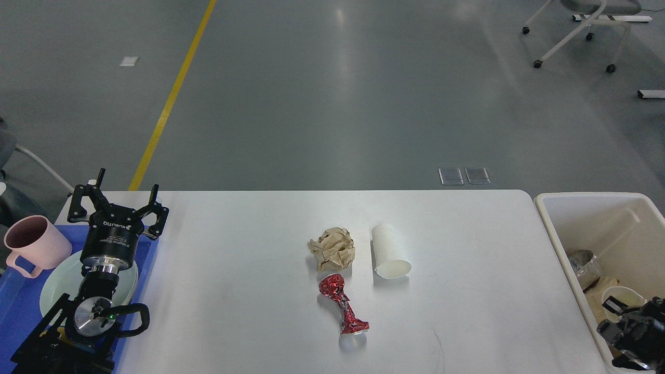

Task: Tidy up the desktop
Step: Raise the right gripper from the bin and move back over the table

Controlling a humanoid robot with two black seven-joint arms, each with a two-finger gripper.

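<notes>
Desktop (467, 249) of the white desk fills the near half of the head view, between a blue tray (18, 306) at its left end and a cream-white bin (571, 208) off its right end; grey floor with a yellow line (171, 98) lies beyond its far edge, and a wheeled chair base (571, 36) stands at far right. Three pieces of litter sit close together near the middle of the desk: a crumpled ball of brown paper (332, 248); just to its right, apart from it, a white paper cup (390, 252) lying on its side with the open mouth toward the near right; and just nearer than the ball, a crushed red can (344, 310) with a silvery end pointing near, lying lengthwise near to far. On the tray rest a pink mug (34, 249) at the far left and a pale green plate (57, 283), partly hidden by the left arm; the left claw (118, 200) stands over the tray's far right corner with its two black fingers spread wide and nothing between them. The right claw (631, 330) shows at the near right edge, low inside the bin; it is dark and partly cut off, but it is spread open; a white cup rim (621, 293) lies just beside it. In the bin there are also a greyish crumpled object (584, 266) and some tan paper (595, 298).
</notes>
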